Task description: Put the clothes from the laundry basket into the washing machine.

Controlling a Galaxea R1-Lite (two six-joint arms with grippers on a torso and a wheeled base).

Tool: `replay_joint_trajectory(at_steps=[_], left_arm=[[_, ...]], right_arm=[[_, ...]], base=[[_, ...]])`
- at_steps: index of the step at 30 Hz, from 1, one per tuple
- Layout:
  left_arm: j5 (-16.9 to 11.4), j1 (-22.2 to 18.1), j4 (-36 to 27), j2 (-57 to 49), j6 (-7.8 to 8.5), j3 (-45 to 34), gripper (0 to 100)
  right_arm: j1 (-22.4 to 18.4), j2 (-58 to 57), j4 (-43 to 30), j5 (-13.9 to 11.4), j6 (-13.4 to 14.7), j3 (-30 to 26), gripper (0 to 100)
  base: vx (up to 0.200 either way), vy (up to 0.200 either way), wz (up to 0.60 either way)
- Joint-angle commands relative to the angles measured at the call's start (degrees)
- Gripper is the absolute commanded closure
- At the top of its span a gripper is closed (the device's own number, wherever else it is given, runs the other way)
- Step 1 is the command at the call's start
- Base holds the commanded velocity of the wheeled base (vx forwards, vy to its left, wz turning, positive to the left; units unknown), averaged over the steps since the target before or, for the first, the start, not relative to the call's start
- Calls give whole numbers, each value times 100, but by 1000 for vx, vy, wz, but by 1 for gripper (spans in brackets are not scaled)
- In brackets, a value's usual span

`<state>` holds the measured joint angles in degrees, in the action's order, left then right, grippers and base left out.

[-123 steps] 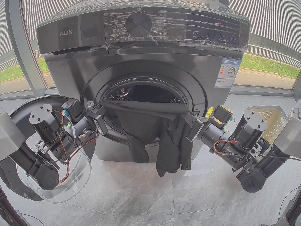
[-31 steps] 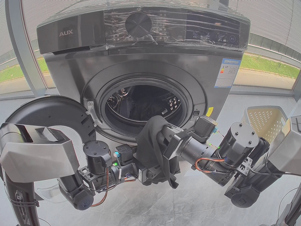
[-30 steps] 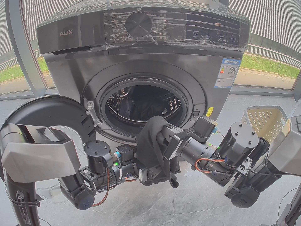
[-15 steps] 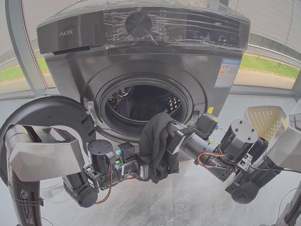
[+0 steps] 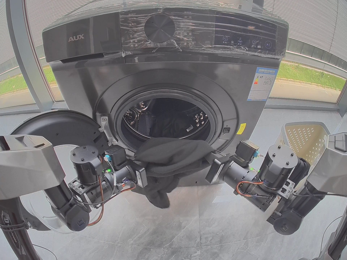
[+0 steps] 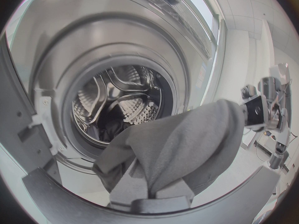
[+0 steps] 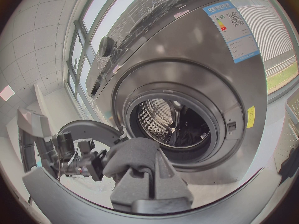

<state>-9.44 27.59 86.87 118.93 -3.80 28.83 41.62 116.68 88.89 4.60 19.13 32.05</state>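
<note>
A black garment [image 5: 170, 156] hangs stretched between my two grippers, just below the round opening of the washing machine [image 5: 162, 69]. My left gripper [image 5: 142, 169] is shut on its left end, and a fold droops toward the floor beneath it. My right gripper [image 5: 210, 162] is shut on the right end. In the left wrist view the fingers [image 6: 169, 189] pinch the cloth [image 6: 187, 140]. The right wrist view shows the same grip, fingers [image 7: 168, 179] on the cloth [image 7: 134, 154]. More dark clothes [image 5: 170, 121] lie inside the drum.
The machine's door [image 5: 54, 127] stands swung open at the left, beside my left arm. A cream perforated laundry basket [image 5: 307, 139] sits on the floor at the right, behind my right arm. Grey tiled floor [image 5: 173, 228] lies in front.
My left gripper has come down and swung left. The right gripper has drawn to the right. The garment went from a bunched hang to a spread across the opening's lower edge.
</note>
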Motion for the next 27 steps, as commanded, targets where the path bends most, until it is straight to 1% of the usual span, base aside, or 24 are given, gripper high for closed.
replay_joint_trajectory(at_steps=[1,2,3,4,5,6,10,13,14,15,16,18,22,25,27], left_arm=[[47,-219,5,-582,-112,-202,100],[47,-219,5,-582,-112,-202,100],[65,-245,5,-696,-235,-220,100],[56,-254,5,-731,-305,-246,100],[56,-254,5,-731,-305,-246,100],[56,-254,5,-749,-384,-264,100],[73,-245,5,-749,-393,-211,100],[82,-219,5,-775,-349,-202,100],[82,-219,5,-793,-340,-194,100],[82,-219,5,-793,-340,-194,100],[91,-210,5,-810,-332,-202,100],[100,-210,5,-819,-314,-229,100],[214,-184,5,-986,-305,-528,100],[214,-148,-3,-1021,-296,-633,100],[232,-157,5,-1021,-191,-774,100]], right_arm=[[154,-365,5,-187,47,-428,100],[154,-365,5,-187,47,-436,100],[154,-409,5,-213,56,-472,100],[154,-418,5,-213,56,-498,100],[154,-418,5,-213,56,-498,100],[154,-418,5,-213,56,-524,0],[224,-409,5,-231,30,-718,0],[215,-356,-4,-257,-85,-1122,0],[171,-347,-4,-310,-190,-1298,0],[171,-347,-4,-310,-190,-1298,0],[110,-303,-4,-460,-463,-1517,0],[-22,-215,5,-486,-577,-1649,0],[-180,31,5,-486,-603,-1790,0],[-286,110,5,-486,-603,-1764,0],[-435,180,5,-468,-612,-1702,0]], base=[[0,0,0],[0,0,0],[0,0,0],[0,0,0],[0,0,0],[0,0,0],[0,0,0],[0,0,0],[0,0,0],[0,0,0],[0,0,0],[0,0,0],[0,0,0],[0,0,0],[0,0,0]])
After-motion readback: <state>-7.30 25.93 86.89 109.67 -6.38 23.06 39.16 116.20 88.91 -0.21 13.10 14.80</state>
